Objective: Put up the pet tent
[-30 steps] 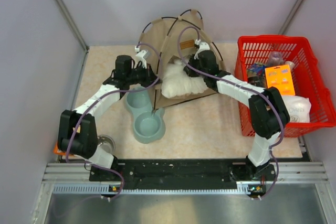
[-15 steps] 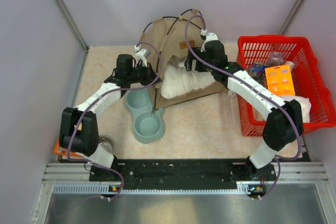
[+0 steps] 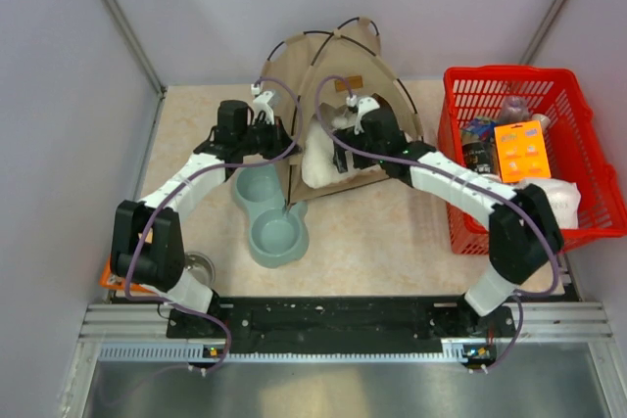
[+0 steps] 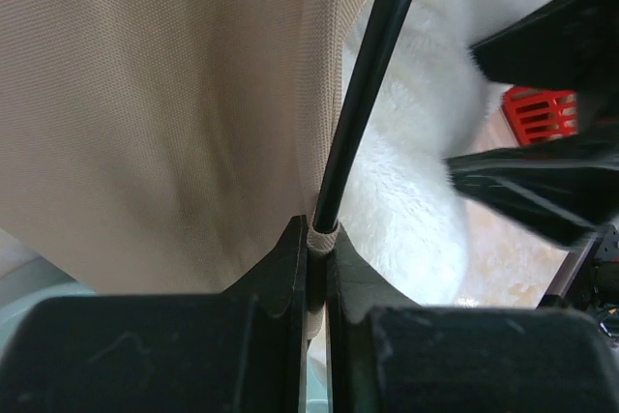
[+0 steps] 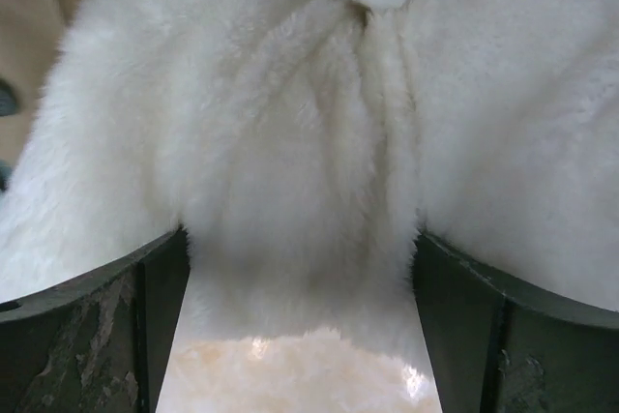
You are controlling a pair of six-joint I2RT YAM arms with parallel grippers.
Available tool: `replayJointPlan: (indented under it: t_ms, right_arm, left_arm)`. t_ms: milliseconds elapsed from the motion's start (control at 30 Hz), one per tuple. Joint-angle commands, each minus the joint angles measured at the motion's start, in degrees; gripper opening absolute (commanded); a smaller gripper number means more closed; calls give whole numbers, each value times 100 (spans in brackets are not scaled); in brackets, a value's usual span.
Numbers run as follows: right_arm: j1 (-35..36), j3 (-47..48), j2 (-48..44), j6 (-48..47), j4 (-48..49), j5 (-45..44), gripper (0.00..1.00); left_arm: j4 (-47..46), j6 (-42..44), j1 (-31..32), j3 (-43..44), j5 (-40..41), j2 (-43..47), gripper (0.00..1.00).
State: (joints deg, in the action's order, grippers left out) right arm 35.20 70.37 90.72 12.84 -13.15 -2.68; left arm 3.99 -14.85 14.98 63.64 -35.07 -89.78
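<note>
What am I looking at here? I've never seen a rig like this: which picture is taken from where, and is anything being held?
Two robot arms are bolted at the near edge of a table. The overhead picture looks down on both. The other two come from a camera on each wrist. On the table stand a tan pet tent with a white plush pillow in its doorway, a grey double bowl and a red basket of items. The left gripper is shut on one of the tent's black poles. The right gripper is open, its jaws on either side of a pillow fold.
</note>
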Motion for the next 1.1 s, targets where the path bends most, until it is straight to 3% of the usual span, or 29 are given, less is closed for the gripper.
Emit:
replayJointPlan:
  t_ms: [0, 33, 133, 200, 400, 567, 733, 933, 1000, 1067]
  right_arm:
    - [13, -41, 788, -203, 1076, 83, 80]
    - [13, 64, 929, -238, 1269, 74, 68]
    - [13, 275, 1298, -186, 1840, -83, 15]
    - [13, 354, 1387, 24, 2253, -294, 0]
    - [31, 469, 1264, 789, 3246, -734, 0]
    - [57, 662, 1711, 466, 3679, -770, 0]
    - [48, -31, 1897, 350, 3996, -436, 2]
    - [48, -699, 1651, 632, 3829, -321, 23]
    - [48, -691, 1485, 632, 3435, -304, 37]
    - [48, -595, 1257, 632, 2961, -321, 52]
  left_arm:
    - [392, -325, 5, 105, -122, -110, 0]
    - [401, -325, 5, 105, -175, -110, 0]
    - [462, -282, 5, 123, -220, -110, 0]
    - [532, -229, 5, 158, -255, -110, 0]
    - [638, -150, 5, 219, -281, -40, 0]
    - [638, -202, -4, 281, -325, -40, 0]
    - [612, -343, -13, 404, -325, -75, 0]
    - [454, -580, -48, 439, -439, -93, 0]
    - [445, -598, -66, 448, -457, -75, 2]
    - [454, -598, -83, 448, -422, -40, 11]
